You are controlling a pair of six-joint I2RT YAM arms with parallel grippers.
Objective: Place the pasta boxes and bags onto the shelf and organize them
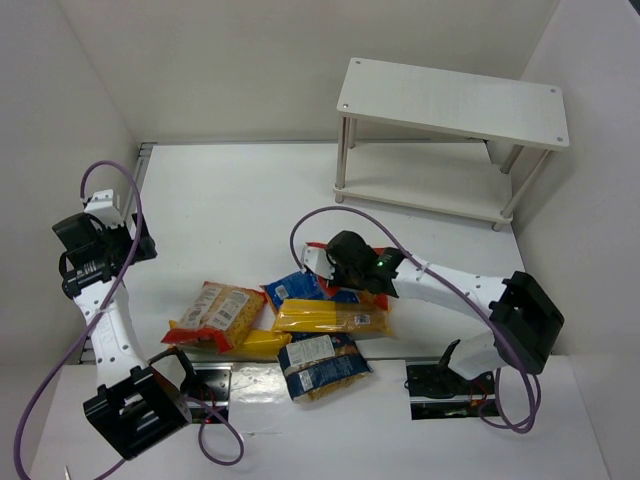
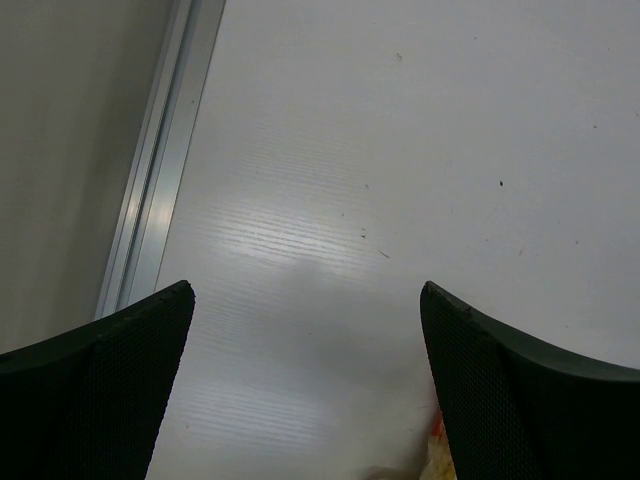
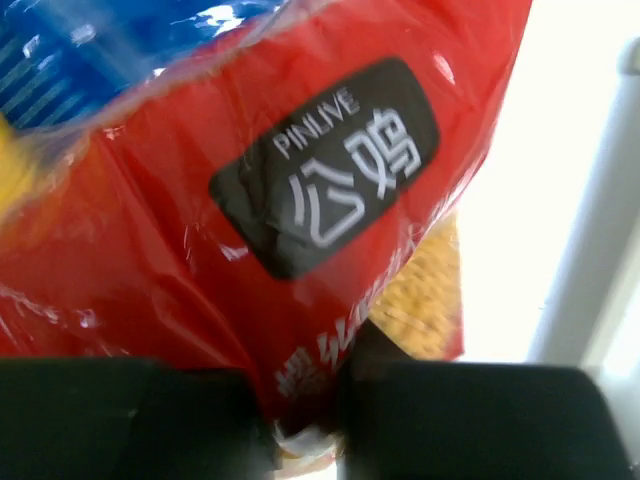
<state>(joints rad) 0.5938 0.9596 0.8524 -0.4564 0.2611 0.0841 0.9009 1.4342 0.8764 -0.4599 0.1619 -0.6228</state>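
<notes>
Several pasta packets lie heaped at the near middle of the table: a red-and-white bag (image 1: 215,312), a plain yellow one (image 1: 262,343), long yellow spaghetti (image 1: 330,318), a dark blue bag with a white label (image 1: 322,363) and a blue bag (image 1: 296,288). My right gripper (image 1: 340,272) is down on the heap's far side. In the right wrist view that gripper (image 3: 300,420) is shut on the edge of a red pasta bag (image 3: 330,200). The white shelf (image 1: 455,100) stands at the far right with both boards bare. My left gripper (image 2: 305,300) is open over bare table at the left.
White walls close in the table at the back and both sides. A metal rail (image 2: 160,190) runs along the left edge. The corner of a pasta bag (image 2: 440,455) shows by my left gripper's right finger.
</notes>
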